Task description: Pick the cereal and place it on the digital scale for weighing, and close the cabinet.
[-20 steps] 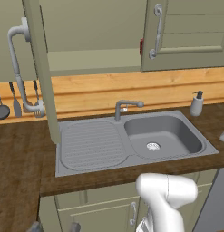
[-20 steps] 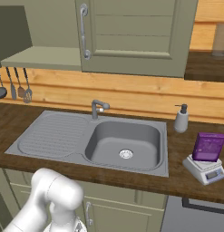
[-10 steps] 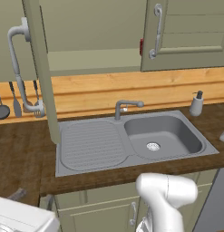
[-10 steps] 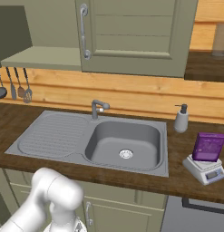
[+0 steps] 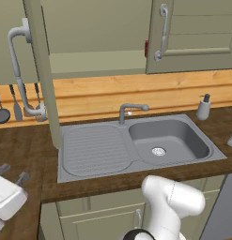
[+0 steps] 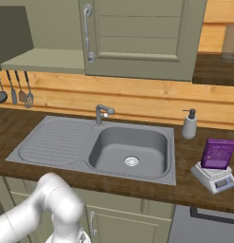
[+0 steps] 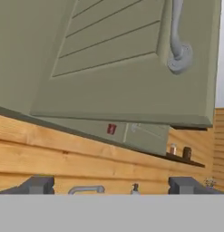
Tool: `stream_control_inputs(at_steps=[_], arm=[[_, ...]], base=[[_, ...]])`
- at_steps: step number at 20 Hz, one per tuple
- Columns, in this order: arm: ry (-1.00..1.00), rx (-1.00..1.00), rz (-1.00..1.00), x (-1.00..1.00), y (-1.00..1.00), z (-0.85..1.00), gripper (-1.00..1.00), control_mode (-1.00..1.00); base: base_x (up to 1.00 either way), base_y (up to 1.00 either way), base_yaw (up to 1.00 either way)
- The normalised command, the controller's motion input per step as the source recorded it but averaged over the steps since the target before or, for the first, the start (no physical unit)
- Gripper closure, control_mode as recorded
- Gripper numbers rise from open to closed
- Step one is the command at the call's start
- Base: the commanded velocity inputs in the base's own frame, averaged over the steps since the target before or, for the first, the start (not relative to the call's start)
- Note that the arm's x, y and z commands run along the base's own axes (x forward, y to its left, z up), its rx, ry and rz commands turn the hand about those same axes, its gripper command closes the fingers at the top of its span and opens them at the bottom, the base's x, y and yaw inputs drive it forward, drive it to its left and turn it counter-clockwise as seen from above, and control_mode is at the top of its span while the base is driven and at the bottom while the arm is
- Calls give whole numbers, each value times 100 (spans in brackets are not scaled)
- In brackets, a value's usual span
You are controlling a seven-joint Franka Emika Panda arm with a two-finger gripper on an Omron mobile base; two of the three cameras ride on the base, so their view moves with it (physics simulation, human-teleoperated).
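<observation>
while jaws gape, cabinet door (image 7: pixel 131 63) looms just above

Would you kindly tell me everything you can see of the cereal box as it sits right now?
The cereal is a small purple cardboard box, taller than wide, with a pale printed picture on its front. It stands upright, leaning slightly, on the platform of the digital scale at the right end of the dark wooden counter, right of the sink and the soap dispenser. Only the scale touches it.
</observation>
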Motion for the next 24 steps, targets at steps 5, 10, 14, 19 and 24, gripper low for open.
stream_control_inputs(at_steps=[5,10,14,19,24], arm=[[-5,-2,-26,63,2,45,-100,-100],[-3,0,-24,56,-15,55,-100,-100],[-20,-2,-19,-2,-58,-3,-100,-100],[-61,-1,-11,6,-64,-35,-100,-100],[-47,0,-8,3,-70,0,-100,-100]], base=[[0,0,0],[0,0,0],[0,0,0],[0,0,0],[0,0,0]])
